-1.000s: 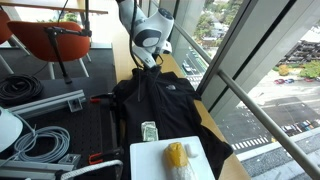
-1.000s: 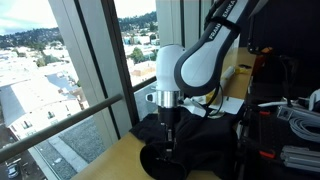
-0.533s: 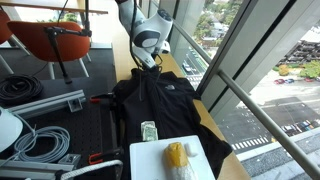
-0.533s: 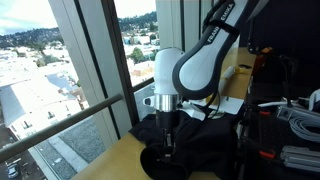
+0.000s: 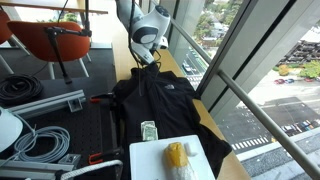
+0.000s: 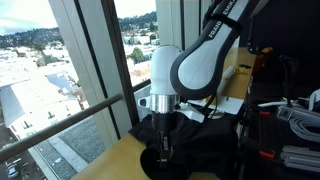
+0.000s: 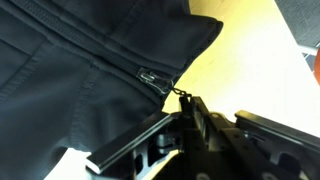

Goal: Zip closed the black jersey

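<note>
Creeping slightly further toward the collar since a moment ago, the jaws look clenched on the zipper pull (image 7: pixel 149 77) of the black jersey (image 5: pixel 160 100), spread along the tabletop's (image 7: pixel 250 50) window-side edge; closure seems nearly complete.

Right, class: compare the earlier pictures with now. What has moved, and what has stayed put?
The pincer, apparently shut on the zip pull, shifted slightly towards the collar end of the black jersey. The jersey's lie, the yellow object and the cables stayed as they were.
</note>
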`<state>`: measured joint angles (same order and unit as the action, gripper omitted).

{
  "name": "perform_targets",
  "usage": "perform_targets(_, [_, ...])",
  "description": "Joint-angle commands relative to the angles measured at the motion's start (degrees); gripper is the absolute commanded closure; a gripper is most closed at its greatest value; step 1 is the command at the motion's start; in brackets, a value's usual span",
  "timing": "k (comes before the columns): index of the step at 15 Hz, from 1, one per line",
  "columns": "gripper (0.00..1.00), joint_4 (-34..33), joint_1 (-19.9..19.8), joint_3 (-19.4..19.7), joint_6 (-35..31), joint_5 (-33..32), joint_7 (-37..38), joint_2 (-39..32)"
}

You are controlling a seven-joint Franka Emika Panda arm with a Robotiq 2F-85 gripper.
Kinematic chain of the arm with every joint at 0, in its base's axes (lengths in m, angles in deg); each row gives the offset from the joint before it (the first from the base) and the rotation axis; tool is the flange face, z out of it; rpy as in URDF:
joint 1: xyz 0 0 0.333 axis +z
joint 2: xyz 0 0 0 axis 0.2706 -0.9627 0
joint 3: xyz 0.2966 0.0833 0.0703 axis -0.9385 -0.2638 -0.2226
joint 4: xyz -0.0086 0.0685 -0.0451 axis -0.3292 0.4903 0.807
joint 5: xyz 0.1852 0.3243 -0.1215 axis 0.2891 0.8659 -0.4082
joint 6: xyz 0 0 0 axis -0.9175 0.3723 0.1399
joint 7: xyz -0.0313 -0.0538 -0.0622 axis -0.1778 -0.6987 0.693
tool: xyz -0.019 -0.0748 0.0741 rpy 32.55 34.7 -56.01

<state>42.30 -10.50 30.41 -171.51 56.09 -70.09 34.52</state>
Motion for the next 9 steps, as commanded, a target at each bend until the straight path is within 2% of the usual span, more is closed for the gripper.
perform_targets(1, [0.98,-1.8,0.8,-0.9,0.6,1.0,-1.4,-1.1])
perform_targets(2, [0.68,-1.2,1.0,-0.5,-0.1,0.8,-0.9,-0.8])
perform_targets(3, [0.67,-0.6,0.8,-0.5,-0.3,0.8,-1.0,-0.4])
perform_targets(5, [0.54,0.6,0.1,-0.8,-0.8,1.2,-1.2,0.7])
perform_targets(9, [0.24,6.1,-4.5,-2.5,-2.1,4.0,-2.6,5.7])
